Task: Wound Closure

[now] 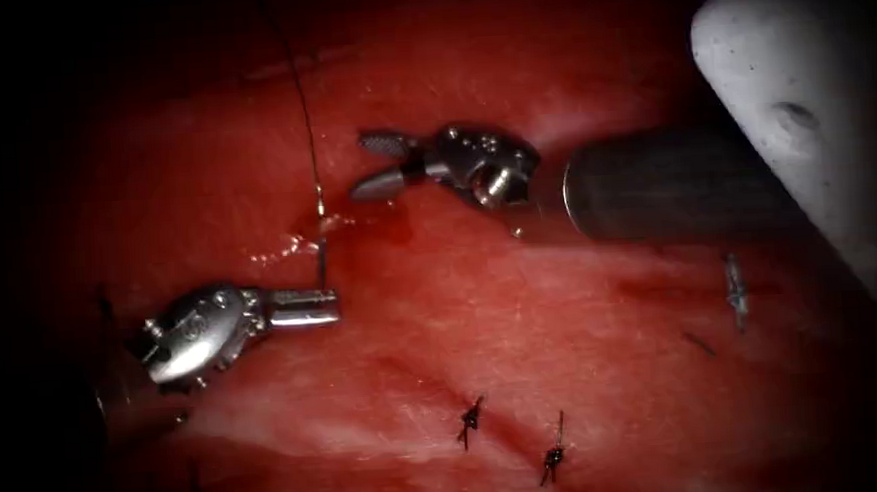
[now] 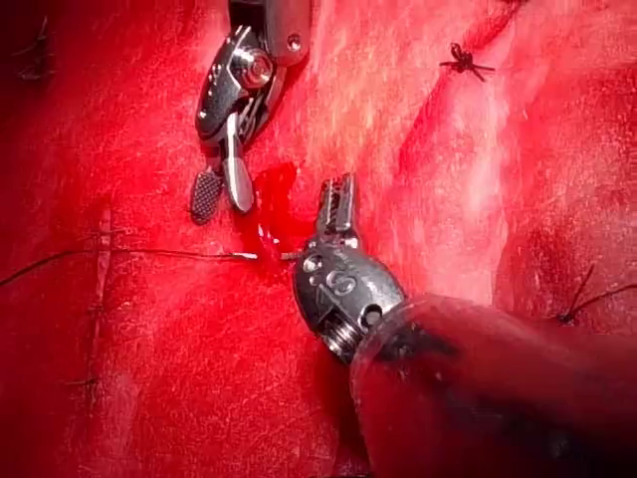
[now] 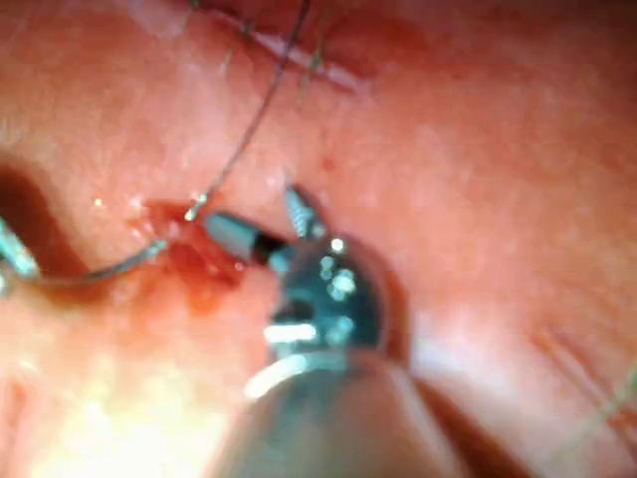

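Observation:
My left tool (image 1: 307, 308) lies left of the cut, its jaws shut on the curved needle (image 1: 321, 257) near one end. The needle (image 3: 100, 271) passes through the tissue (image 1: 581, 299). Its thread end sits at the pool of red fluid (image 1: 367, 225). From there the thread (image 1: 301, 103) runs away to the far edge. My right tool (image 1: 379, 164) hovers just right of that pool with its jaws open and nothing in them; its tips (image 3: 261, 221) sit close to the needle's thread end. The left wrist view has the left tool (image 2: 338, 199), the right tool (image 2: 219, 189) and the thread (image 2: 119, 251).
Two knotted stitches (image 1: 471, 420) (image 1: 553, 457) close the near part of the cut, and one stitch (image 2: 463, 62) appears in the left wrist view. A short cut end of thread (image 1: 699, 342) lies on the tissue at right. The right tool's shaft (image 1: 676, 183) spans the upper right.

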Action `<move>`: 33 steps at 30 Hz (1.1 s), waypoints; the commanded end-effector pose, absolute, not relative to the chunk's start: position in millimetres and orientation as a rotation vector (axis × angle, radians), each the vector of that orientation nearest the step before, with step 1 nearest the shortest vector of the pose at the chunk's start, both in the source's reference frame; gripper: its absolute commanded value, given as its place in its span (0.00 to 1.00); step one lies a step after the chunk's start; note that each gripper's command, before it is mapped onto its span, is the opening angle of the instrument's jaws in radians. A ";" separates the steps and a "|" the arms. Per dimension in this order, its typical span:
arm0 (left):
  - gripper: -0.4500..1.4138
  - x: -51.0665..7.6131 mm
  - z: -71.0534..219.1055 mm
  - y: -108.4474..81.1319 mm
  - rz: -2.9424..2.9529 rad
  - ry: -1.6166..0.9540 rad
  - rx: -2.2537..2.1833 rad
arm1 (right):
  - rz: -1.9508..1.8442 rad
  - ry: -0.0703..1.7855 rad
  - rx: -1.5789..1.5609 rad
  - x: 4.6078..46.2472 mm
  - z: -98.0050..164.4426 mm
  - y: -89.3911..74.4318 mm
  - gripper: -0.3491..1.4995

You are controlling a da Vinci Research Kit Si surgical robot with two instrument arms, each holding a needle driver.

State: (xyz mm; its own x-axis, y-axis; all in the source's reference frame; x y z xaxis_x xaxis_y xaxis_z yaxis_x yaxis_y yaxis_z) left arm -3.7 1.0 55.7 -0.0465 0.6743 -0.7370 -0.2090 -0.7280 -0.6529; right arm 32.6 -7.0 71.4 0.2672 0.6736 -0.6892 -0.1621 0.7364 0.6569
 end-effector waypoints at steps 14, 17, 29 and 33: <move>0.00 -3.7 51.0 -1.4 1.746 -0.684 -1.597 | 0.590 1.178 0.538 32.1 71.4 -8.3 0.50; 0.00 -3.4 49.8 -1.3 1.741 -0.696 -1.598 | 0.588 1.179 0.547 31.6 70.6 -8.5 0.44; 0.00 -2.7 45.8 -1.3 1.806 -0.639 -1.684 | 0.601 1.177 0.594 30.3 68.0 -8.9 0.46; 0.00 -2.8 45.7 0.1 1.967 -0.343 -1.764 | 0.643 1.166 0.641 30.5 67.4 -9.5 0.66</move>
